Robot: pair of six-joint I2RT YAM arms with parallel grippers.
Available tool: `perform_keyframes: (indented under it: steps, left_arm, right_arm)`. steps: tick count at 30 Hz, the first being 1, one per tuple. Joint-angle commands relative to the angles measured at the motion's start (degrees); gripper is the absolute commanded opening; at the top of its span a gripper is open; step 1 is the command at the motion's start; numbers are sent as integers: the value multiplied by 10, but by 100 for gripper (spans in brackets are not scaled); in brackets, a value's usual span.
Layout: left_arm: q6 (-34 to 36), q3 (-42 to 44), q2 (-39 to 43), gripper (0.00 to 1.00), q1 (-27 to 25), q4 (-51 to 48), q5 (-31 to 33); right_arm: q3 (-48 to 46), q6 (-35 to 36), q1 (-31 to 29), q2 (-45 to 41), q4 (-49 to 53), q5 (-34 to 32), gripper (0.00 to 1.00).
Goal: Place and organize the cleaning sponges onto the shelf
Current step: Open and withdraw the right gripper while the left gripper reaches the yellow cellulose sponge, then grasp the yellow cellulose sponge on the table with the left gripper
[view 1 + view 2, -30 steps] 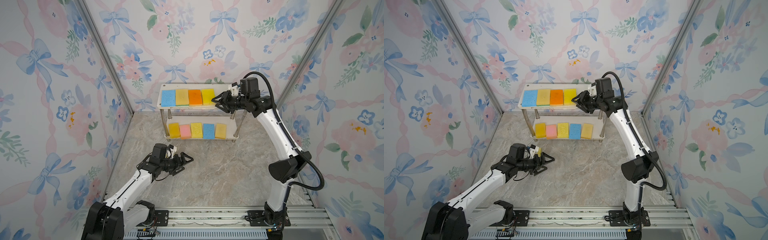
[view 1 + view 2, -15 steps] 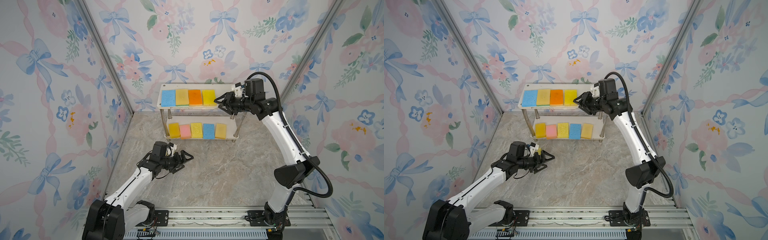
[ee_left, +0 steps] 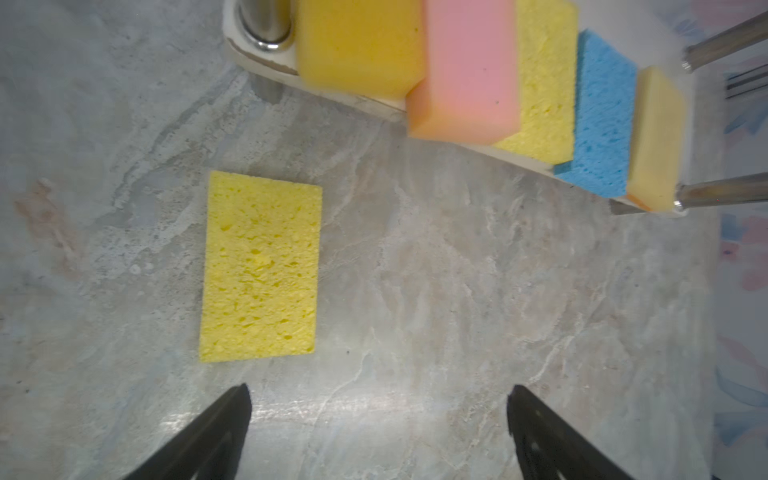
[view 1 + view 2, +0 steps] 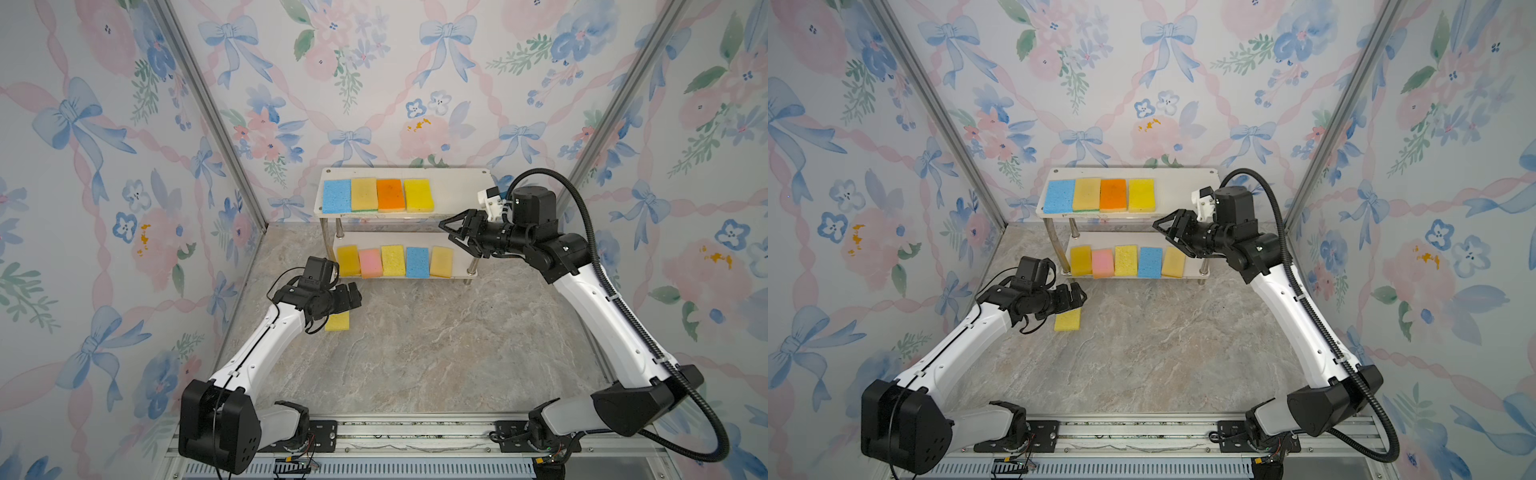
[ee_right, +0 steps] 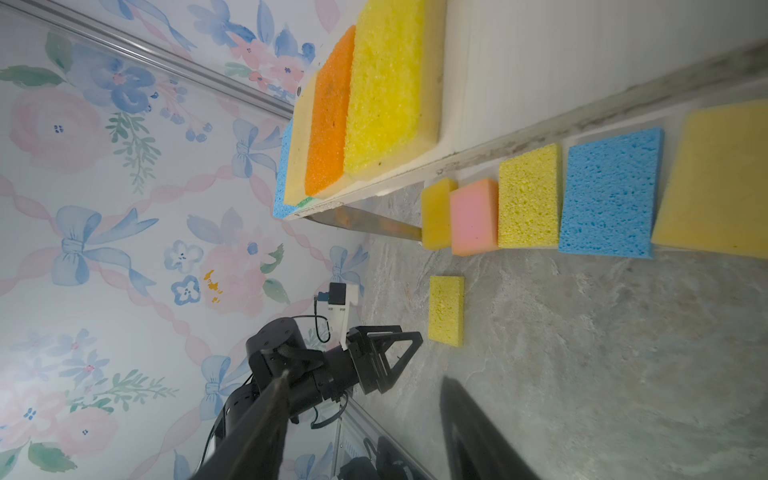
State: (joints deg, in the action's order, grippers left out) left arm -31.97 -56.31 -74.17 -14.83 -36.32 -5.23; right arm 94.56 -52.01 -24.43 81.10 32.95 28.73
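The shelf (image 4: pixel 457 195) stands at the back. Its top board holds a blue (image 4: pixel 336 196), a tan, an orange (image 4: pixel 390 194) and a yellow sponge (image 4: pixel 419 194) side by side. Several more line the lower board, among them a pink one (image 4: pixel 370 263). One yellow sponge (image 4: pixel 337 322) (image 3: pixel 259 266) lies flat on the table. My left gripper (image 4: pixel 353 297) (image 3: pixel 378 390) hovers open just beside it, empty. To the right of the shelf's front edge, my right gripper (image 4: pixel 449 232) (image 5: pixel 368 376) is open and holds nothing.
Floral walls with metal corner posts (image 4: pixel 216 116) close in the left, back and right sides. The marble tabletop (image 4: pixel 436 353) stretches in front of the shelf. A metal rail (image 4: pixel 395 432) carries both arm bases at the front edge.
My right gripper has drawn back to the right and down from the top board's yellow sponge, its jaws widening. The left gripper has shifted toward the shelf, and the loose yellow sponge now shows.
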Motion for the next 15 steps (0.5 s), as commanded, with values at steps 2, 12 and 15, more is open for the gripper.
perform_keyframes:
  steps: [2, 12, 15]
  left_arm:
    - [57, -19, -65, 98, 5, -48, 84]
    - [97, -58, -181, 98, 26, -34, 91]
    - [107, -66, -205, 98, 31, -24, 89]
  right_arm:
    - [-71, 10, -10, -60, -32, -14, 64]
    - [-193, 2, -37, -161, -28, -46, 70]
    - [-202, 2, -40, -172, -23, -54, 71]
